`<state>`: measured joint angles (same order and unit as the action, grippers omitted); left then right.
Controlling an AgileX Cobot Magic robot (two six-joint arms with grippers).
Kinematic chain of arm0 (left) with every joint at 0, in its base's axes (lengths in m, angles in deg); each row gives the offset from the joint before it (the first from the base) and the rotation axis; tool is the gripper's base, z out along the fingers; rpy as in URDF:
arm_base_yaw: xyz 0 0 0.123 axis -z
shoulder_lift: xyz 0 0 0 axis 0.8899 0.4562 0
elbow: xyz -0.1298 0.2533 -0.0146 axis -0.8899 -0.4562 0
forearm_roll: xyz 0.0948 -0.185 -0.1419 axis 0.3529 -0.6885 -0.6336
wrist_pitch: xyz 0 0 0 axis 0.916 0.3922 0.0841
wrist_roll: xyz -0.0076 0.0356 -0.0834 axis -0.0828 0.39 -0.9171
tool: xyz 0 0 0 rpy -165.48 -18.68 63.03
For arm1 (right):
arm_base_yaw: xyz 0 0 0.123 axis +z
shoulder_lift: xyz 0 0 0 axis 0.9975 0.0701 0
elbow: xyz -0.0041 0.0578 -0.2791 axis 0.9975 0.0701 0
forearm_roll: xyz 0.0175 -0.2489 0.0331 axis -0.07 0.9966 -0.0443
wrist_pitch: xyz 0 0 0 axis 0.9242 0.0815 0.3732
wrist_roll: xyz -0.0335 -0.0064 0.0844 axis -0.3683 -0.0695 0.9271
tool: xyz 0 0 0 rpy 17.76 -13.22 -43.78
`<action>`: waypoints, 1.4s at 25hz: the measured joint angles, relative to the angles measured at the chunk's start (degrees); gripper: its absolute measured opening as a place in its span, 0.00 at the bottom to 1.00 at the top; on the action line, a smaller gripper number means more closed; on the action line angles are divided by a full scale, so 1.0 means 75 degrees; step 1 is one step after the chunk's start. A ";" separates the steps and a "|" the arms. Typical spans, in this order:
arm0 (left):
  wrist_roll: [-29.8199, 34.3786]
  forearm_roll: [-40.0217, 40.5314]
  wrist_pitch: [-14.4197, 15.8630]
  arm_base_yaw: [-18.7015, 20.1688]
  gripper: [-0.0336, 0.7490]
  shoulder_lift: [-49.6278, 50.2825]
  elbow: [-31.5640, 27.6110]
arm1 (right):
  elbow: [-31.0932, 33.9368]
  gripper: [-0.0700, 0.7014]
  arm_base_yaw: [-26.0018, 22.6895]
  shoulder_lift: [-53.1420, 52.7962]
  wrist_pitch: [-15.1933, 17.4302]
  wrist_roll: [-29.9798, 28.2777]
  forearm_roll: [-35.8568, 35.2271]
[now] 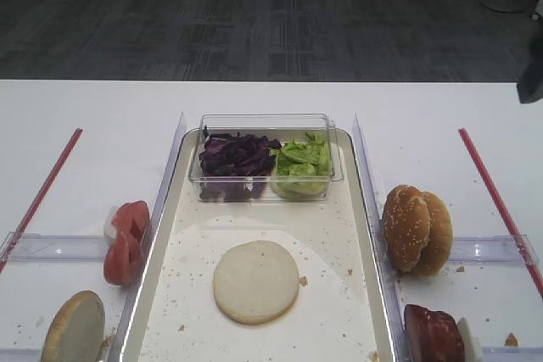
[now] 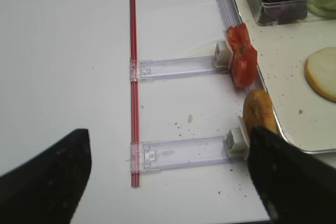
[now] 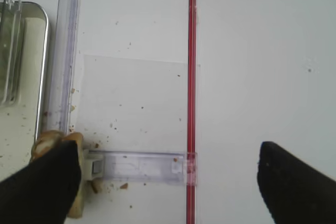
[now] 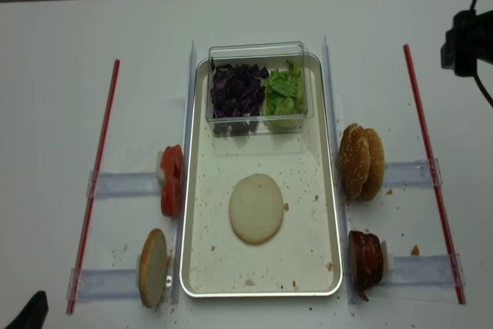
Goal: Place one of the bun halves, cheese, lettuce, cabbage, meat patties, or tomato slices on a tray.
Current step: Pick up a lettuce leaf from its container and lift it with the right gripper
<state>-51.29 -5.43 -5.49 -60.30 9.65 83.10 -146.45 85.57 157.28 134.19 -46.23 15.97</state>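
A pale flat bun half [image 1: 254,281] lies on the silver tray [image 1: 161,286]. At the tray's far end, a clear tub holds purple cabbage [image 1: 233,158] and lettuce [image 1: 303,158]. Tomato slices [image 1: 127,242] and another bun half [image 1: 74,328] stand left of the tray. Sesame bun halves [image 1: 416,228] and meat patties [image 1: 433,334] stand to its right. Cheese is out of view. My left gripper [image 2: 168,182] hangs open over the left holder, near that bun half [image 2: 259,111]. My right gripper [image 3: 168,187] hangs open over the right holder, empty.
Red strips [image 1: 496,197] [image 1: 42,192] run along both sides of the table. Clear plastic holders [image 2: 178,153] [image 3: 142,166] reach from them towards the tray. Clear rails [image 1: 369,175] flank the tray. The right arm's dark body [image 4: 470,40] sits at the far right.
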 joint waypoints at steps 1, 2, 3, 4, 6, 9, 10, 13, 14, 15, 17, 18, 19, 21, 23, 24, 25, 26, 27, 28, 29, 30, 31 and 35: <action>0.0000 0.0000 0.0000 0.0000 0.76 0.0000 0.0000 | -0.0191 0.99 0.0000 0.0380 0.0000 -0.0057 -0.0094; 0.0000 0.0000 0.0000 0.0000 0.76 0.0000 0.0000 | -0.0424 0.99 0.0000 0.0746 0.0000 -0.0120 -0.0180; 0.0000 0.0000 0.0000 0.0000 0.76 0.0000 0.0000 | -0.0659 0.99 0.0000 0.1105 0.0000 -0.0186 -0.0285; 0.0000 0.0000 0.0000 0.0000 0.76 0.0000 0.0000 | -0.0850 0.99 0.0000 0.1398 0.0015 -0.0242 -0.0354; 0.0000 0.0000 0.0000 0.0000 0.76 0.0000 0.0000 | -0.1313 0.99 0.0000 0.2071 0.0078 -0.0273 -0.0459; 0.0000 0.0000 0.0000 0.0000 0.76 0.0000 0.0000 | -0.1916 0.99 0.0000 0.2912 0.0213 -0.0306 -0.0507; 0.0000 0.0000 0.0000 0.0000 0.76 0.0000 0.0000 | -0.2110 0.99 0.0000 0.3170 0.0274 -0.0336 -0.0522; 0.0000 0.0000 0.0000 0.0000 0.76 0.0000 0.0000 | -0.2587 0.99 0.0000 0.3819 0.0479 -0.0406 -0.0521; 0.0000 0.0000 0.0000 0.0000 0.76 0.0000 0.0000 | -0.2725 0.99 0.0000 0.4017 0.0547 -0.0419 -0.0521; 0.0000 0.0000 0.0000 0.0000 0.76 0.0000 0.0000 | -0.2815 0.99 0.0000 0.4162 0.0565 -0.0425 -0.0521; 0.0000 0.0000 0.0000 0.0000 0.76 0.0000 0.0000 | -0.2942 0.99 0.0000 0.4428 0.0604 -0.0456 -0.0521; 0.0000 0.0000 0.0000 0.0000 0.76 0.0000 0.0000 | -0.2943 0.99 0.0000 0.4505 0.0604 -0.0475 -0.0521; 0.0000 0.0000 0.0000 0.0000 0.76 0.0000 0.0000 | -0.2943 0.99 0.0000 0.4557 0.0604 -0.0474 -0.0521; 0.0000 0.0000 0.0000 0.0000 0.76 0.0000 0.0000 | -0.2943 0.99 0.0000 0.4642 0.0621 -0.0479 -0.0521; 0.0000 0.0000 0.0000 0.0000 0.76 0.0000 0.0000 | -0.2943 0.99 0.0000 0.4677 0.0635 -0.0511 -0.0521; 0.0000 0.0000 0.0000 0.0000 0.76 0.0000 0.0000 | -0.2943 0.99 0.0000 0.4677 0.0635 -0.0528 -0.0521; 0.0000 0.0000 0.0000 0.0000 0.76 0.0000 0.0000 | -0.2956 0.99 0.0000 0.4677 0.0645 -0.0580 -0.0521; 0.0000 0.0000 0.0000 0.0000 0.76 0.0000 0.0000 | -0.2956 0.99 0.0000 0.4677 0.0645 -0.0596 -0.0538; 0.0000 0.0000 0.0000 0.0000 0.76 0.0000 0.0000 | -0.2956 0.99 0.0000 0.4677 0.0645 -0.0631 -0.0551; 0.0000 0.0000 0.0000 0.0000 0.76 0.0000 0.0000 | -0.2956 0.99 0.0000 0.4677 0.0645 -0.0632 -0.0596; 0.0000 0.0000 0.0000 0.0000 0.76 0.0000 0.0000 | -0.2956 0.99 0.0000 0.4677 0.0645 -0.0645 -0.0659; 0.0000 0.0000 0.0000 0.0000 0.76 0.0000 0.0000 | -0.2956 0.99 0.0000 0.4677 0.0645 -0.0645 -0.0714; 0.0000 0.0000 0.0000 0.0000 0.76 0.0000 0.0000 | -0.2956 0.99 0.0000 0.4677 0.0645 -0.0664 -0.0778; 0.0000 0.0000 0.0000 0.0000 0.76 0.0000 0.0000 | -0.2956 0.99 0.0017 0.4677 0.0645 -0.0886 -0.1134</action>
<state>-51.29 -5.43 -5.49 -60.30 9.65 83.10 -168.62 85.70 192.36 139.03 -52.88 7.46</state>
